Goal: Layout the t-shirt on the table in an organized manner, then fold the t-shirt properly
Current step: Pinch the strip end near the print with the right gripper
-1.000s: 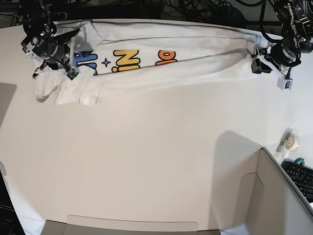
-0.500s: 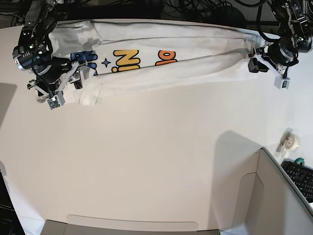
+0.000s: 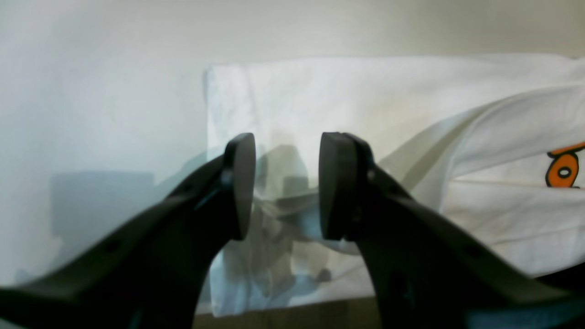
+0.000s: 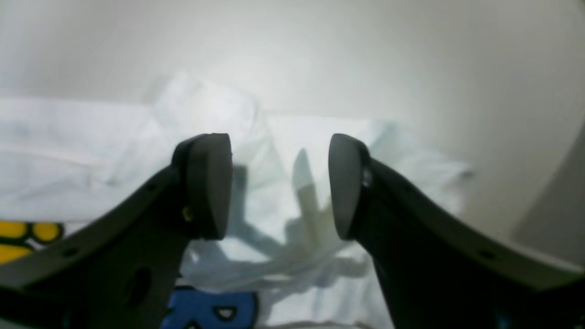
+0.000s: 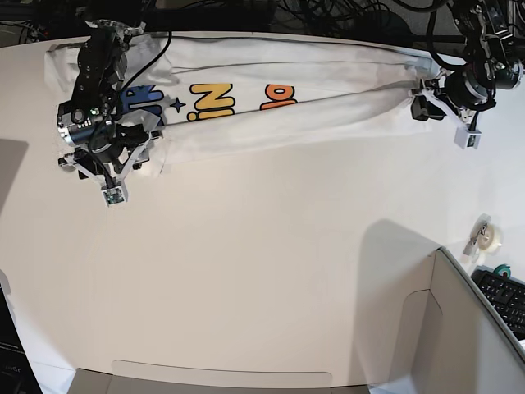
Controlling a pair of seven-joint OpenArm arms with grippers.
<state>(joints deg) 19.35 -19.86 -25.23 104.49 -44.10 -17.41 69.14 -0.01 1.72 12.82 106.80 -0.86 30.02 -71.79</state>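
T-shirt [image 5: 312, 90] along table's [image 5: 262, 271] far edge (flat)

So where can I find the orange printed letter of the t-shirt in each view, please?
Base view: the orange letter is near the top centre, right of the yellow letters.
Left wrist view: it is cut off at the right edge, right of the open left pincer.
Right wrist view: not in it.
Shared landmark: the white t-shirt, seen in all three.
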